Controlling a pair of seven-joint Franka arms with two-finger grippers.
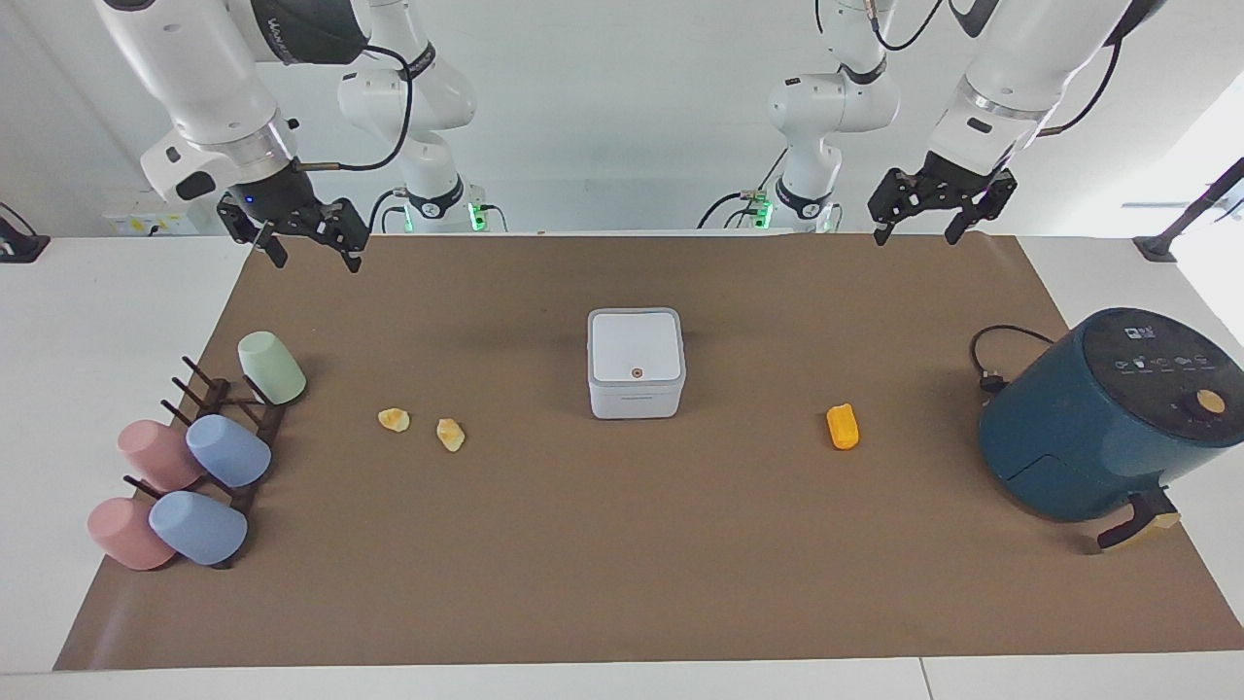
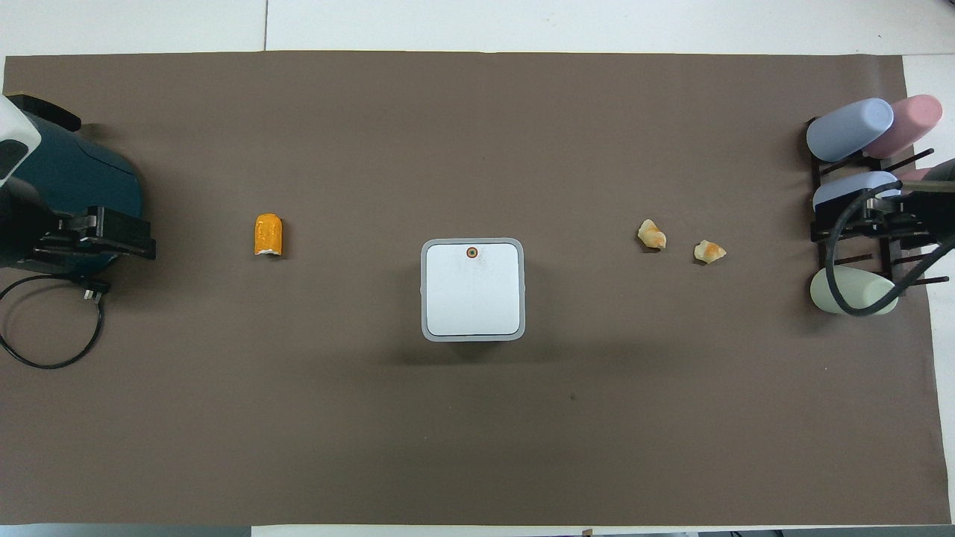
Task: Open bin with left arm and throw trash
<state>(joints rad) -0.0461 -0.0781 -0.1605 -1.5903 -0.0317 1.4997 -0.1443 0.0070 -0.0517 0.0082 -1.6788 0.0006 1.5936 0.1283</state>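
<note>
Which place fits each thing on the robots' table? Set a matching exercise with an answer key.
Things:
1. bin
2. orange piece
3. yellow lumps
4. cups

Places:
A. on a dark rack
B. mid-mat, lid shut
C. between bin and cups
D. between bin and air fryer

Pairs: 1-B, 2-D, 3-C, 4-A

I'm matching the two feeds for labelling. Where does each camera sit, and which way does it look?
Facing view: high across the table, looking at both arms; open left gripper and open right gripper hang raised.
Overhead view: above the robots' end, looking steeply down; gripper parts show at the side edges.
Shared: small white cube-shaped plastic bin, lid shut, half a turn apart.
</note>
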